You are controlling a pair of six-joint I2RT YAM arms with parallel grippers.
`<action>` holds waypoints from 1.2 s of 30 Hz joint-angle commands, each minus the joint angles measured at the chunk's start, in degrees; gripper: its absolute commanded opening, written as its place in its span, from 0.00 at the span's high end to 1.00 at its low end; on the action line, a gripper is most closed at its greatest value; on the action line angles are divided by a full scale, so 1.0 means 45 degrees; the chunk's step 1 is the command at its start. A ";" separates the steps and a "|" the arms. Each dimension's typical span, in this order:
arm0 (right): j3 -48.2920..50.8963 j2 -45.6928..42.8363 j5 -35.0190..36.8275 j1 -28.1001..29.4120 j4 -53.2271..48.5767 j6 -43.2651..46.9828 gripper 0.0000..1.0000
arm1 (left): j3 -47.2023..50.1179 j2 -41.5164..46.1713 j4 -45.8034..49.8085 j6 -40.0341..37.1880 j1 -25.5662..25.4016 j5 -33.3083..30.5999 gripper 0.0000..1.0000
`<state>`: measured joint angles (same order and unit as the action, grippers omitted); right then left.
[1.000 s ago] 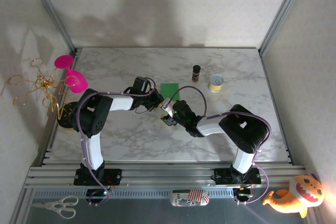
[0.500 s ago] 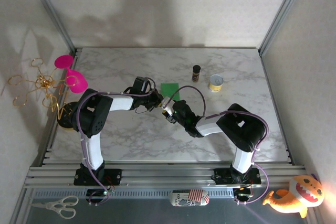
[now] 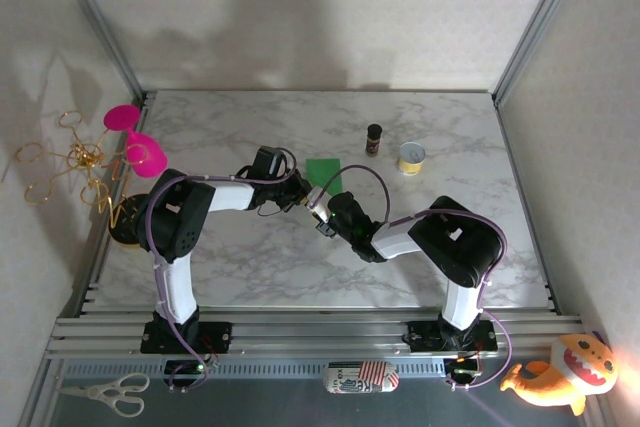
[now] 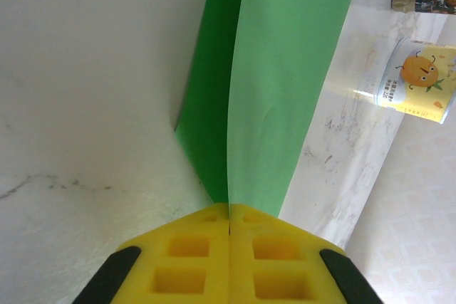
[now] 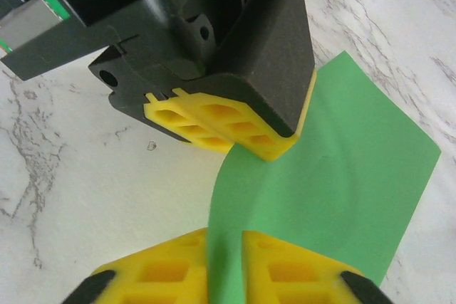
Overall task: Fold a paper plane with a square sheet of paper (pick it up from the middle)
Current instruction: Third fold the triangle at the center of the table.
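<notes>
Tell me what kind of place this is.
Probably a robot lab test cell: a left arm and a right arm bolted to metal rails, beside a marble-look table closed in by white panels.
</notes>
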<state>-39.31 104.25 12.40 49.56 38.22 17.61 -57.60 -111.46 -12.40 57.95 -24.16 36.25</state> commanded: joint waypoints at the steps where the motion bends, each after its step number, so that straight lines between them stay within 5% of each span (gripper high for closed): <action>1: -0.0113 -0.0052 0.0016 0.0138 0.0196 0.0105 0.86 | 0.0184 0.0630 0.0238 0.0063 0.0163 -0.0195 0.89; 8: -0.0112 -0.0784 -0.1783 0.0093 -0.1553 -0.0268 0.95 | 0.0482 0.2043 0.1445 -0.0946 0.1151 -0.1699 0.70; 12: -0.0357 -0.1093 -0.3143 -0.0040 -0.2672 -0.1031 0.96 | 0.0273 0.2197 0.1348 -0.1295 0.1096 -0.1475 0.68; 25: -0.0415 -0.1347 -0.5653 -0.0501 -0.3190 -0.3252 0.98 | -0.1697 -0.0225 0.3076 -0.2600 0.0083 -0.1986 0.82; 36: -0.0988 -0.1228 -0.4768 -0.0849 -0.3798 -0.5029 0.98 | -0.2242 -0.1199 0.4285 -0.3548 -0.0154 -0.2693 0.94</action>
<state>-41.85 99.53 -10.55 46.50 22.44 -1.13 -66.70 -114.50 2.92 44.47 -24.10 26.24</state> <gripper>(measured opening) 0.063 0.065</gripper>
